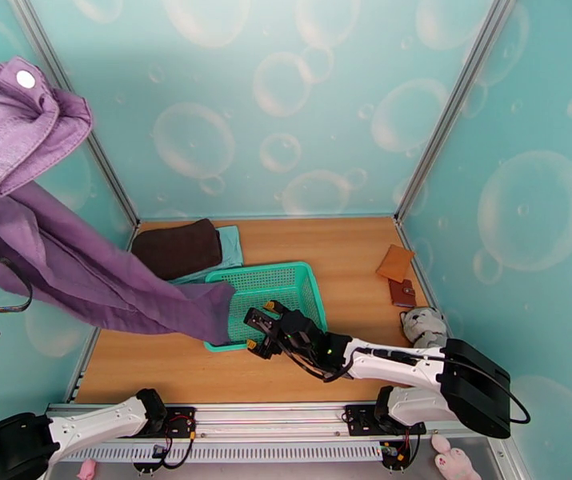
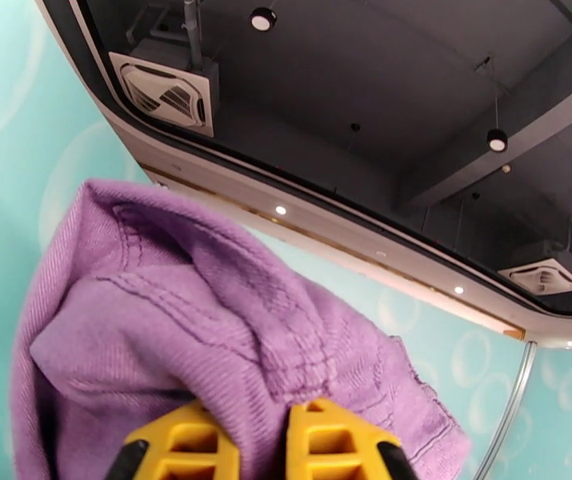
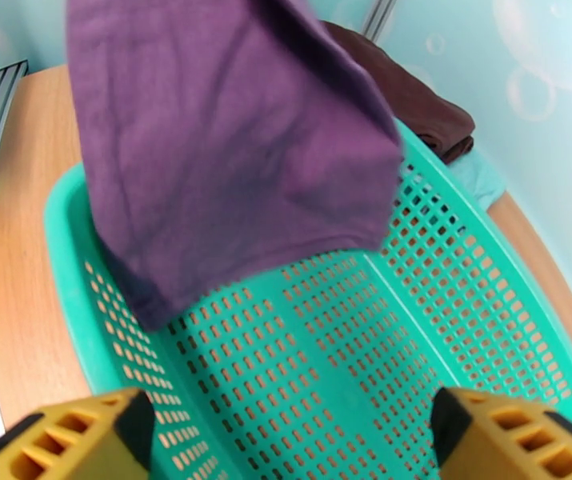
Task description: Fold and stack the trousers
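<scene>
Overhead, the left gripper [image 2: 262, 446] clamps the purple trousers [image 1: 86, 266] at ten o'clock, one leg hanging over the green basket [image 1: 286, 270]; the right gripper [image 1: 258, 334] gapes wide at its six o'clock.

At worktop [image 1: 350, 250] centre: basket [image 1: 286, 283]. From above the left edge the trousers [image 1: 86, 258] hang, leg ends over the basket's left side. Behind it, far-left corner: stacked folded cloths [image 1: 178, 248].
</scene>
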You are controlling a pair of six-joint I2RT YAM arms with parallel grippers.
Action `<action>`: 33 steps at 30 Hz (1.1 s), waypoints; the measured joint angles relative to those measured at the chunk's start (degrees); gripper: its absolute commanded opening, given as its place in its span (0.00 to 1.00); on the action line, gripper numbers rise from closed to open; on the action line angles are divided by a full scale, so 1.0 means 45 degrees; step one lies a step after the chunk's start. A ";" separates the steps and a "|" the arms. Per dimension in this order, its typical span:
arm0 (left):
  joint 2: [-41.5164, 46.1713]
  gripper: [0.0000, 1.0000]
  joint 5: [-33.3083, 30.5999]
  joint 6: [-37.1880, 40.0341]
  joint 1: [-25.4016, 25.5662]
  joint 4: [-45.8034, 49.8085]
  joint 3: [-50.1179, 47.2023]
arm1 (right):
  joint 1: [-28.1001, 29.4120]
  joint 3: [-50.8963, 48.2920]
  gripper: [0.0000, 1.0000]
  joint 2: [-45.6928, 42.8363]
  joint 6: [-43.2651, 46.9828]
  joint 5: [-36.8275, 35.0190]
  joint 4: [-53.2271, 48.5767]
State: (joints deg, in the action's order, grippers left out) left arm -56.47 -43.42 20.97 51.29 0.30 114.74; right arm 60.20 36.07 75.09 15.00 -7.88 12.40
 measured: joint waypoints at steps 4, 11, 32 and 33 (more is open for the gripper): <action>-0.0495 0.00 0.1069 -0.0403 0.0000 0.0340 0.1345 | 0.0243 0.1336 0.96 0.0340 -0.1166 -0.0491 -0.0583; -0.0665 0.00 0.2123 -0.0724 -0.0073 0.0539 0.2181 | -0.0005 0.2458 0.98 0.1404 -0.4794 -0.3769 -0.1821; -0.0063 0.00 0.1078 0.3599 -0.0053 -0.1715 0.1200 | -0.6713 0.1792 0.83 -0.0539 -0.7558 -0.1122 -0.6164; 0.0015 0.00 0.1064 0.3643 -0.0049 -0.1753 0.0976 | -0.6713 0.1787 0.82 -0.0393 -0.7509 -0.0986 -0.6266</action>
State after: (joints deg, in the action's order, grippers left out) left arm -56.40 -38.63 37.36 51.07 -7.60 119.13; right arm 30.00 44.12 73.32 -18.79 -12.32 -15.79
